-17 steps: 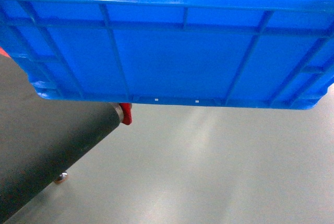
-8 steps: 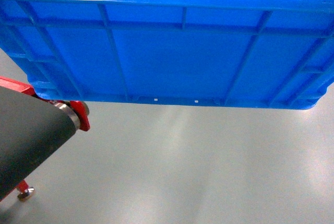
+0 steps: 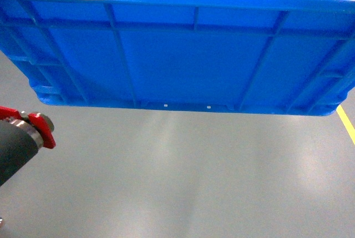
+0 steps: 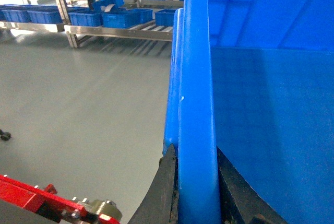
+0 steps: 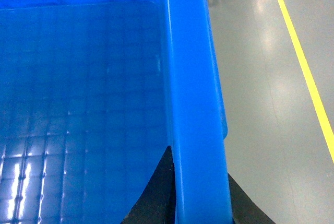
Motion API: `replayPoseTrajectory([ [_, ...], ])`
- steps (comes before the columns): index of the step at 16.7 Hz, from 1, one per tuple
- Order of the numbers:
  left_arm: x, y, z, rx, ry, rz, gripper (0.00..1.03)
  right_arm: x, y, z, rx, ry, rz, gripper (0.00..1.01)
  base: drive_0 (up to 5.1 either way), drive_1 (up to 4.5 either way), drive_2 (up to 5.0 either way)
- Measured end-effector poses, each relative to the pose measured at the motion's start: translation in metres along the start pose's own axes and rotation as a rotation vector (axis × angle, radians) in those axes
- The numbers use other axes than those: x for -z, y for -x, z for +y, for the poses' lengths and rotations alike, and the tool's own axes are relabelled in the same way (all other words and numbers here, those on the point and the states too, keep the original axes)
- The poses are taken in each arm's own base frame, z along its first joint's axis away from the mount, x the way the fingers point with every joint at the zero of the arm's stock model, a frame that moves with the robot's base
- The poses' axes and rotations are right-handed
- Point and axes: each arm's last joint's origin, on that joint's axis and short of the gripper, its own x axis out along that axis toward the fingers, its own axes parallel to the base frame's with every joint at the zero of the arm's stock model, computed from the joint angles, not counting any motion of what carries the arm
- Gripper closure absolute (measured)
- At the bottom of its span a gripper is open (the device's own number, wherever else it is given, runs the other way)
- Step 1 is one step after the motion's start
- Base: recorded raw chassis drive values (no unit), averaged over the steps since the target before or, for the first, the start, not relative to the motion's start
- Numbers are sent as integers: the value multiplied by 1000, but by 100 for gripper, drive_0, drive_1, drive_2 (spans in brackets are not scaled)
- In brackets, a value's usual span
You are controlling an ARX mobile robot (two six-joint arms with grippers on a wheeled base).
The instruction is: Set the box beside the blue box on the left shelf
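At far left of the head view, a red tube frame (image 3: 40, 127) stands on the grey floor (image 3: 183, 182); the box (image 3: 183, 55) is carried clear of the floor; the left gripper (image 4: 194, 182) clamps its left rim; the right gripper (image 5: 201, 195) clamps its right rim; distant racks (image 4: 104, 4) hold blue crates (image 4: 122, 18).

The box (image 3: 183, 55) fills the upper head view, blocking sight ahead. Open grey floor (image 3: 194, 177) lies below it. A red frame end (image 3: 41, 127) juts in at left; the left shelf (image 4: 112, 23), well beyond, carries small crates (image 4: 120, 18).
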Motion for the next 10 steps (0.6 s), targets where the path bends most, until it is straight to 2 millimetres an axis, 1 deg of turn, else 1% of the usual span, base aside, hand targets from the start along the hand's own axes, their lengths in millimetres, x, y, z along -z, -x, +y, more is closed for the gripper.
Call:
replayPoseTrajectory([
  [10,0,0,0,1,0,0,93,0,0,0,0,2,0,91,-151,-151,-151],
])
